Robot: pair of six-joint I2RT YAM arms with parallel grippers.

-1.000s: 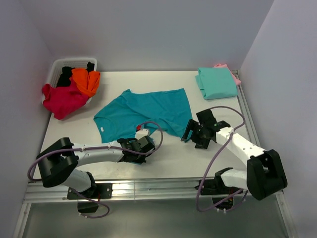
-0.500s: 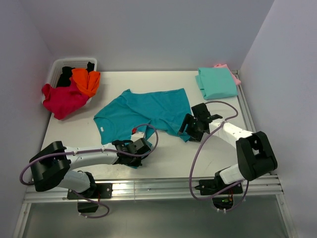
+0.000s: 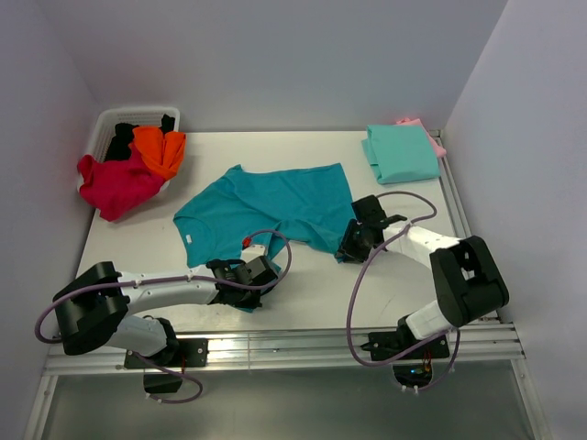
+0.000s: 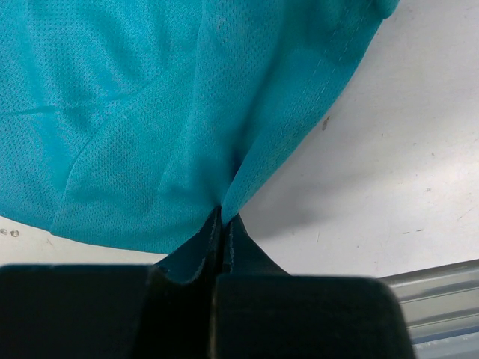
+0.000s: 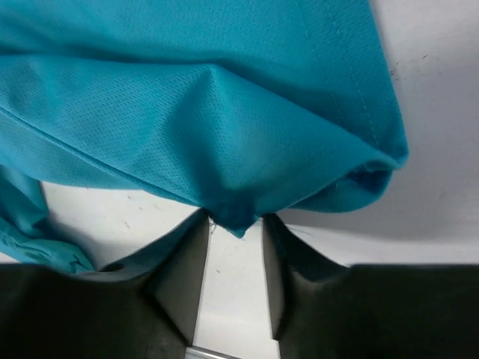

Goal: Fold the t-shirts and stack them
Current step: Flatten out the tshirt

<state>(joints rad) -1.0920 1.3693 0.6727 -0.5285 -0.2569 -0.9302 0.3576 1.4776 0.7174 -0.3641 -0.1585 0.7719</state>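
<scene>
Teal-blue t-shirt (image 3: 275, 206) lies spread flat across the middle of our table (image 3: 138, 247), fine-meshed and rumpled along its near edge. Our left gripper (image 4: 223, 217) has its jaws pressed together on a pinched ridge of that edge. Our right gripper (image 5: 233, 223) stands partly open, with a cloth corner dipping between its fingers. At the far right the folded mint-green t-shirt (image 3: 401, 153) nearly hides the pink t-shirt (image 3: 439, 145) beneath. The crimson t-shirt (image 3: 115, 183), orange t-shirt (image 3: 158, 149) and black t-shirt (image 3: 119, 144) bunch in and over the basket (image 3: 105, 121), their shapes unreadable.
</scene>
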